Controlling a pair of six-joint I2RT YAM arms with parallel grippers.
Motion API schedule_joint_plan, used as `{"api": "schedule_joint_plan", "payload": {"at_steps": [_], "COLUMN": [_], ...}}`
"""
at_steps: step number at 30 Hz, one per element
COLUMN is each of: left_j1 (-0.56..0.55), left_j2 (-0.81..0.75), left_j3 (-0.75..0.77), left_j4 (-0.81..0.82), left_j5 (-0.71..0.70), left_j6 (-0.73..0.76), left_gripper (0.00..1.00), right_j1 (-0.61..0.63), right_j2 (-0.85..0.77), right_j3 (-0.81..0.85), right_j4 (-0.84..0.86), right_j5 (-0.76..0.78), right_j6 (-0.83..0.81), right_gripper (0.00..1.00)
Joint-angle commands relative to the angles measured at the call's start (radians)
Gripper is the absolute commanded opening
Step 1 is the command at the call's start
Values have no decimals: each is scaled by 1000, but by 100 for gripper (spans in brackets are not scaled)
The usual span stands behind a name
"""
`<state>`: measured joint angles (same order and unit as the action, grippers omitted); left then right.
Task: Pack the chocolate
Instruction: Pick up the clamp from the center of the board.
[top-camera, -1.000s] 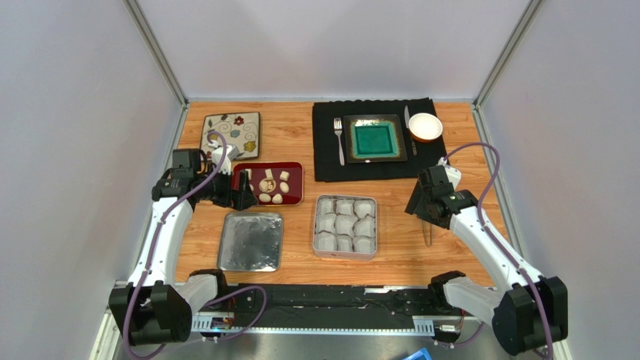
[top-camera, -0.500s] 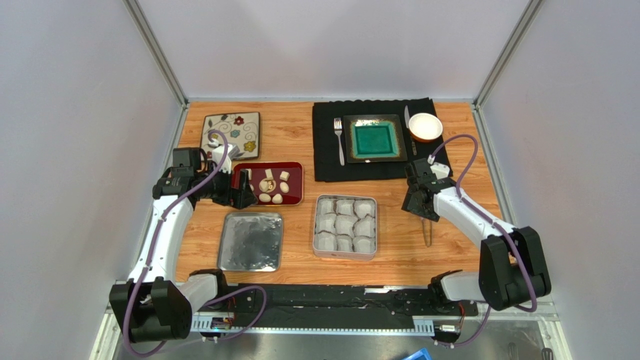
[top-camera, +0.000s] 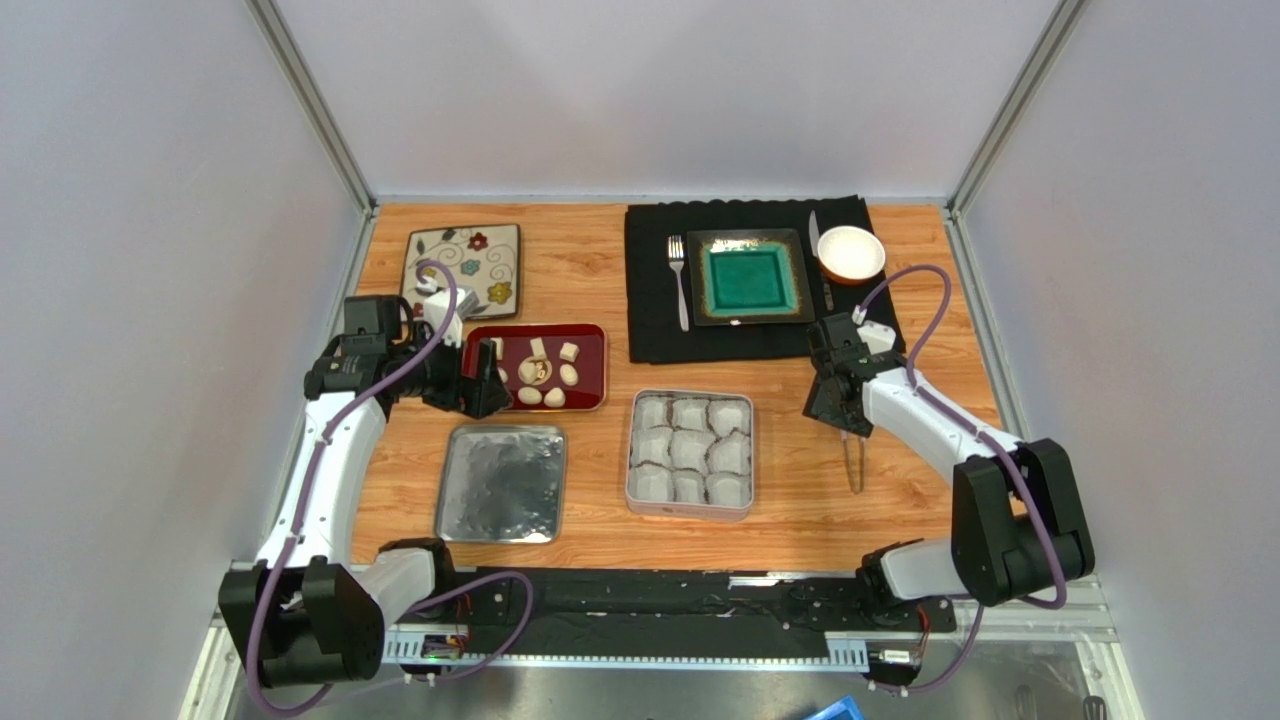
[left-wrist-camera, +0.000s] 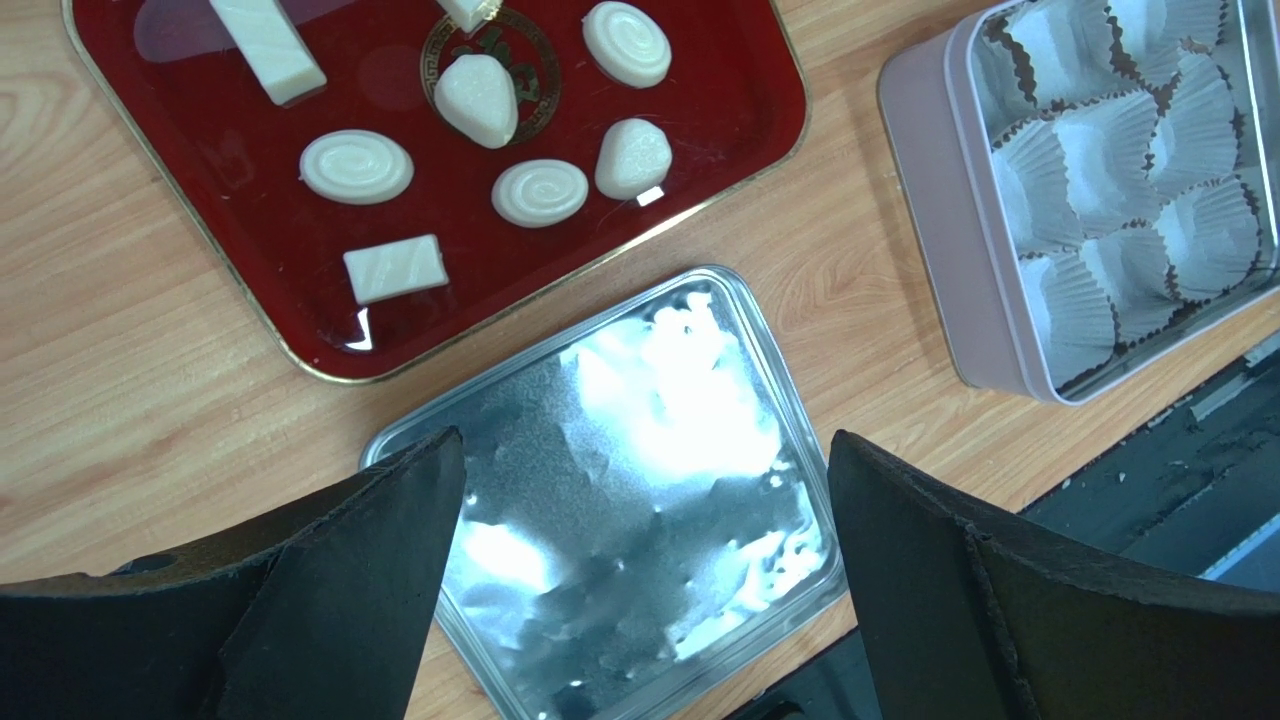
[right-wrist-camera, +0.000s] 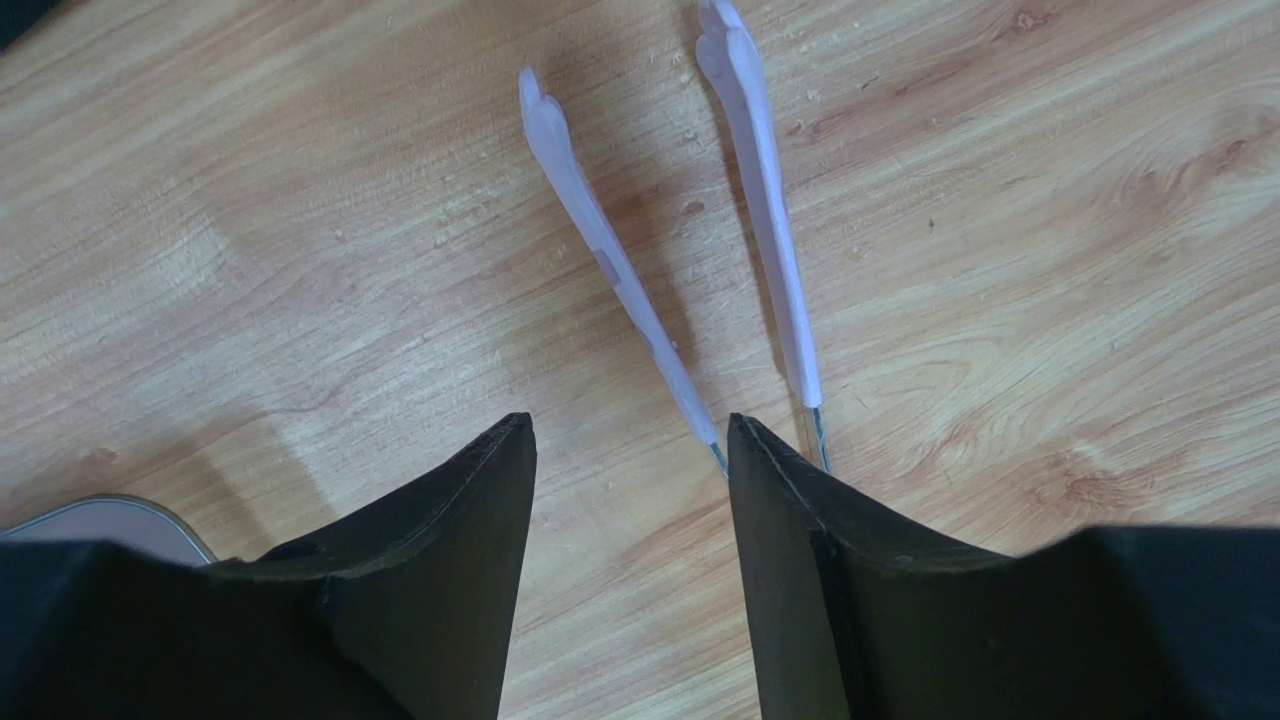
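Several small cream chocolates (top-camera: 544, 371) lie on the red tray (top-camera: 589, 348); in the left wrist view the chocolates (left-wrist-camera: 478, 99) are ovals, bars and rounded lumps on that tray (left-wrist-camera: 196, 165). My left gripper (top-camera: 484, 398) hangs open and empty by the tray's left end; in its own view the left gripper (left-wrist-camera: 646, 450) frames the silver lid (left-wrist-camera: 661, 450). My right gripper (top-camera: 842, 423) is open and empty low over thin tongs (top-camera: 855, 462). In the right wrist view the right gripper (right-wrist-camera: 628, 428) has the tongs (right-wrist-camera: 609, 263) running under its right finger.
A pink tin (top-camera: 639, 450) of white paper cups (left-wrist-camera: 1112, 165) sits at centre, its silver lid (top-camera: 502, 482) to the left. A black mat (top-camera: 649, 300) at the back holds a green plate (top-camera: 741, 281), a fork and a small bowl (top-camera: 851, 254). A patterned plate (top-camera: 461, 264) is back left.
My right arm has come down, bringing its gripper over the near end of the tongs. The left arm and the chocolates have not moved.
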<state>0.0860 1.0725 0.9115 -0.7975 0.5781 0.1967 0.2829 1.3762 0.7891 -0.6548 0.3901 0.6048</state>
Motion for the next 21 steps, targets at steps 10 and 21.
{"api": "schedule_joint_plan", "payload": {"at_steps": [10,21], "left_j1": [6,6], "left_j2": [-19,-37], "left_j3": [3,15], "left_j4": [35,26], "left_j5": [-7,17], "left_j6": [35,33], "left_gripper": [99,99], "right_j1": [-70,-42], "right_j2": [89,86], "right_j3": [56,32], "right_j4": [78,93], "right_j5": [-43,-94], "right_j6": [-33,-49], "right_gripper": [49,0]}}
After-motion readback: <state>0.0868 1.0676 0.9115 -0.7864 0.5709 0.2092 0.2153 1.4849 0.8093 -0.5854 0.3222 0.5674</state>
